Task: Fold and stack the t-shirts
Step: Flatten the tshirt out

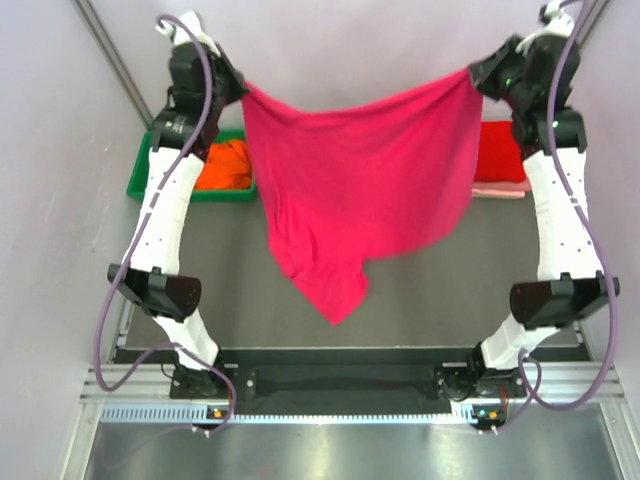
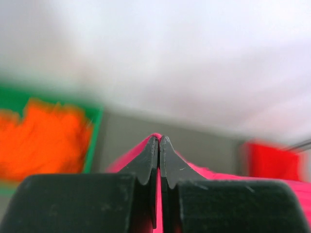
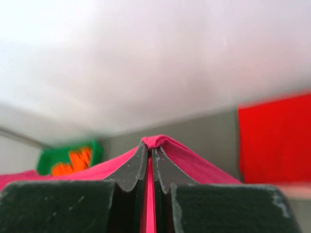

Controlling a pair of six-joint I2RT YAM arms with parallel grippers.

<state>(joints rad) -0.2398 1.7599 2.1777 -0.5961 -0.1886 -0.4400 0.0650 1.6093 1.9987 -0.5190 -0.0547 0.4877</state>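
Observation:
The magenta-pink t-shirt (image 1: 360,180) hangs spread in the air between both arms, its lower end dangling over the table's middle. My left gripper (image 1: 240,88) is shut on its upper left corner; the cloth shows between the fingertips in the left wrist view (image 2: 159,138). My right gripper (image 1: 478,72) is shut on the upper right corner, and the pinched edge shows in the right wrist view (image 3: 150,143). The orange t-shirt (image 1: 222,165) lies in the green tray (image 1: 140,175) at the back left. A folded bright red t-shirt (image 1: 500,150) lies on a pale pink one (image 1: 500,188) at the back right.
The grey table surface (image 1: 430,290) lies under the hanging shirt. The tray is under my left arm and the folded stack is under my right arm. A lilac wall (image 1: 360,40) stands behind. The black front rail (image 1: 340,380) runs between the arm bases.

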